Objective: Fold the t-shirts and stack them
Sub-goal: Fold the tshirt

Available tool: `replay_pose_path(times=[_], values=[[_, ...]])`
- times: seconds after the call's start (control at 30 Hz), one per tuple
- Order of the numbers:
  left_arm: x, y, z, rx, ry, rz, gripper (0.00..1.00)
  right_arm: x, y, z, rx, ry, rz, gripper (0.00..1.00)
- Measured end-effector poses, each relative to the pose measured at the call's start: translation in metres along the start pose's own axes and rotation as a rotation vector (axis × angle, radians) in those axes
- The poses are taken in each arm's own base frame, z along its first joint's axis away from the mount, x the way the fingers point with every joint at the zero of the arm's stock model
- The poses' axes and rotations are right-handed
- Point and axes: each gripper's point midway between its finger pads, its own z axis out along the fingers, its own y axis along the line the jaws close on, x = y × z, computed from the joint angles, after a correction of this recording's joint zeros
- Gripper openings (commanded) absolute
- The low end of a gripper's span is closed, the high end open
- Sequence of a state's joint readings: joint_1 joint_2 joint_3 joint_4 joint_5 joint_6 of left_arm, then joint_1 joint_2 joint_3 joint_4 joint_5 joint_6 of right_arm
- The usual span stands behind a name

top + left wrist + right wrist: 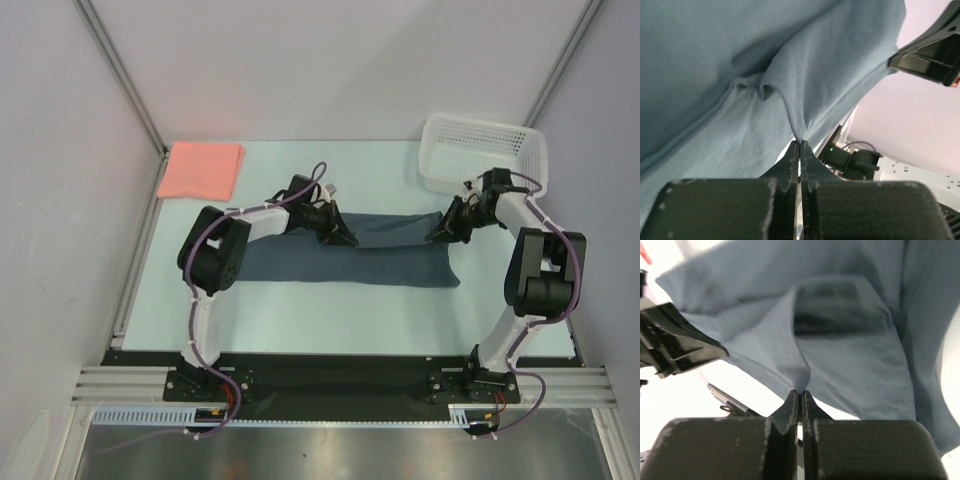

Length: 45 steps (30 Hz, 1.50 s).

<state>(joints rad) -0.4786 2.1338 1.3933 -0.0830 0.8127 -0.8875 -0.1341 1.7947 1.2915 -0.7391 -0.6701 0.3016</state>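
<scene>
Pinching thin tucks of the blue-grey shirt [385, 262], left gripper [800, 144] and right gripper [799, 392] both clamped tight at mid-frame, I fear one slipping and skewing the fold.

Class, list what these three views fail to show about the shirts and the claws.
Top view: blue-grey shirt pinched edges, hidden by the left claw and right claw.
Left wrist view: the table, partly hidden by shirt.
Right wrist view: shirt's upper part, blurred and cut off.
Top view: pink shirt layers, too small.
</scene>
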Motion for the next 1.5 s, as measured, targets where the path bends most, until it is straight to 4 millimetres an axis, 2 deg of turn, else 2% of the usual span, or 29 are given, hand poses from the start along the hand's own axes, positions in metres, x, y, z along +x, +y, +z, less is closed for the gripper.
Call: replay_pose_path(times=[0.17,0.3,0.37,0.4,0.43,0.47,0.5,0.53,0.6,0.73,0.77,0.8,0.87,0.93,0.97,1.03,1.13,1.2,1.33,1.43,1.5], values=[[0.019,0.009,0.006,-0.029,0.047,-0.013,0.00,0.029,-0.020,0.010,0.030,0.068,0.050,0.01],[0.030,0.017,0.008,-0.053,0.073,-0.022,0.01,0.042,-0.026,0.010,0.042,0.085,0.062,0.02],[0.034,0.022,0.008,-0.072,0.081,-0.023,0.05,0.045,-0.026,0.007,0.047,0.083,0.058,0.04],[0.035,0.025,0.008,-0.083,0.084,-0.022,0.18,0.047,-0.026,0.006,0.050,0.080,0.056,0.16],[0.037,0.028,0.007,-0.095,0.086,-0.021,0.26,0.050,-0.026,0.004,0.053,0.076,0.055,0.23],[0.038,0.030,0.007,-0.107,0.089,-0.018,0.40,0.053,-0.027,0.002,0.058,0.074,0.051,0.30],[0.039,0.033,0.006,-0.119,0.091,-0.021,0.47,0.055,-0.028,0.000,0.065,0.072,0.047,0.45],[0.040,0.036,0.005,-0.138,0.090,-0.014,0.53,0.056,-0.029,-0.002,0.081,0.068,0.048,0.50],[0.042,0.042,0.001,-0.180,0.092,-0.008,0.56,0.055,-0.036,-0.006,0.121,0.052,0.030,0.51],[0.038,0.041,-0.012,-0.260,0.072,0.041,0.52,0.045,-0.040,-0.016,0.180,0.013,-0.004,0.48],[0.037,0.035,-0.017,-0.262,0.059,0.065,0.48,0.040,-0.036,-0.018,0.177,-0.006,-0.018,0.48],[0.036,0.029,-0.021,-0.260,0.048,0.080,0.39,0.034,-0.032,-0.020,0.166,-0.026,-0.032,0.47],[0.030,0.007,-0.030,-0.220,0.001,0.133,0.36,0.024,-0.019,-0.021,0.115,-0.065,-0.054,0.45],[0.022,-0.019,-0.035,-0.148,-0.055,0.190,0.27,0.015,-0.005,-0.016,0.041,-0.098,-0.061,0.35],[0.018,-0.032,-0.035,-0.104,-0.076,0.214,0.20,0.011,0.001,-0.012,0.006,-0.111,-0.061,0.31],[0.011,-0.054,-0.027,-0.014,-0.099,0.247,0.18,0.005,0.010,-0.002,-0.057,-0.132,-0.061,0.23],[0.007,-0.067,0.000,0.083,-0.095,0.274,0.17,-0.003,0.018,0.023,-0.136,-0.146,-0.048,0.20],[0.011,-0.062,0.021,0.103,-0.068,0.273,0.15,-0.003,0.016,0.040,-0.161,-0.141,-0.034,0.19],[0.023,-0.015,0.057,0.036,-0.003,0.231,0.15,0.000,0.000,0.074,-0.179,-0.141,0.009,0.19],[0.018,0.019,0.065,-0.027,0.005,0.187,0.16,0.005,-0.019,0.089,-0.175,-0.138,0.063,0.21],[0.010,0.025,0.062,-0.022,0.025,0.154,0.22,-0.002,-0.019,0.089,-0.199,-0.157,0.065,0.23]])
